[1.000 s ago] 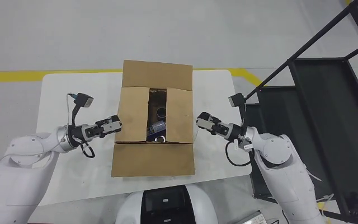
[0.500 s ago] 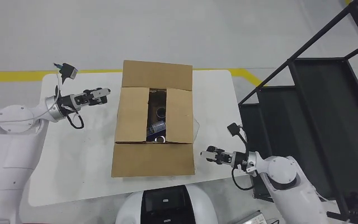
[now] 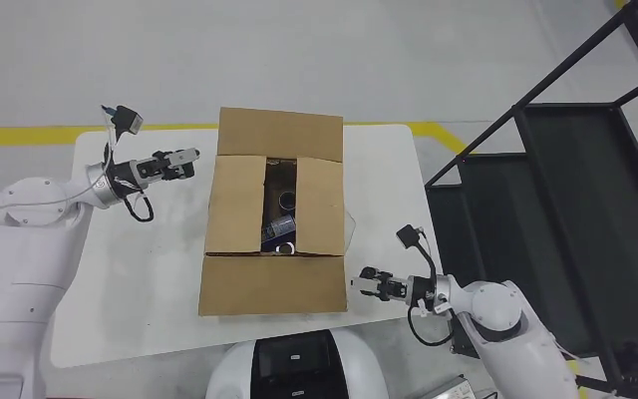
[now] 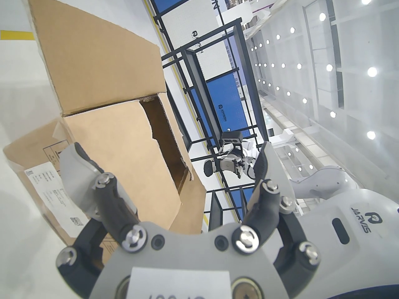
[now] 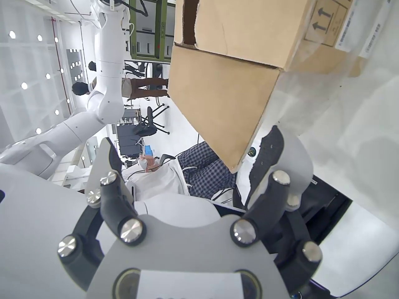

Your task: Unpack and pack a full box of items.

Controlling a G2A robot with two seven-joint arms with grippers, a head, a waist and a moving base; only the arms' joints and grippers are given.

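Bright, even overhead light: you see ceiling lamps (image 4: 367, 71) glaring at 3 o'clock, soft shadows, wrist-view edges bowed.

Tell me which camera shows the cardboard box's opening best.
The top view: it looks straight down through the opening between the side flaps onto the items inside. The left wrist view catches it obliquely as a dark slot past one flap; the right wrist view gives a dark sliver beside the box's outer wall.

Both arms out over the table. The left gripper (image 3: 185, 158) is level with the box (image 3: 279, 132)'s far-left corner, pointing at it, just apart, fingers spread and empty. The right gripper (image 3: 366, 280) is just off the box's near-right corner, fingers spread and empty.
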